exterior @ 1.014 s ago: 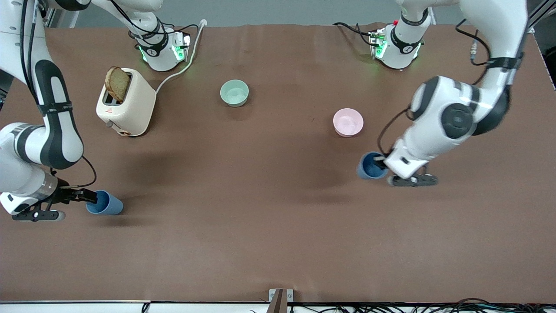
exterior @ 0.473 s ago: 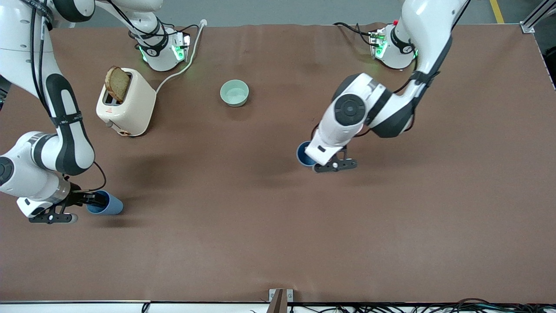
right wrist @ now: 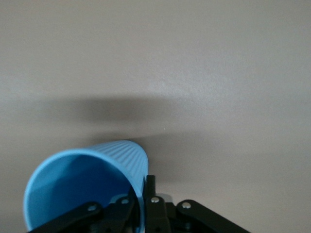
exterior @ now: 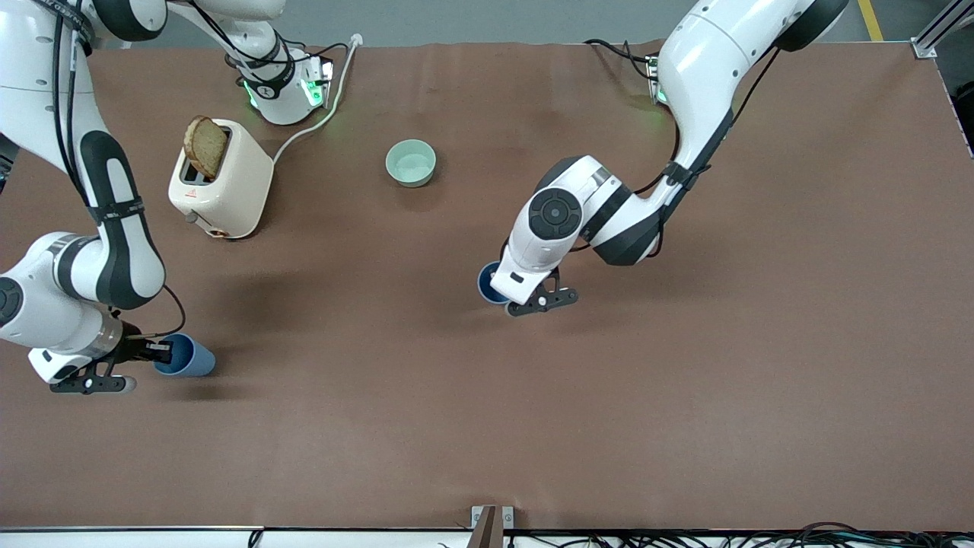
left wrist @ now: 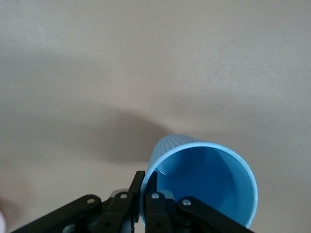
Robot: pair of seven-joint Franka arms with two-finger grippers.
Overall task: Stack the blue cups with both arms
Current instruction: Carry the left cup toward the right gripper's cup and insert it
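Fingers of my left gripper [exterior: 502,293] pinch the rim of one small blue tapered plastic cup [exterior: 488,283], one finger inside the wall and one outside, as the left wrist view [left wrist: 144,194] shows; the ribbed cup [left wrist: 204,184] hangs tilted in the air over bare brown table [exterior: 487,426] near its middle. My right gripper [exterior: 156,352] is closing the same way on the rim of the second blue plastic cup [exterior: 186,355], at the right arm's end of the table; in the right wrist view [right wrist: 141,199] that cup [right wrist: 87,187] fills the space just beside my fingers. I cannot tell whether it rests on the table. Farther from the front camera than my right gripper stands a cream toaster [exterior: 224,183] with a slice of brown bread [exterior: 205,146] sticking up. A pale green round bowl [exterior: 411,162] sits farther from the front camera than my left gripper.
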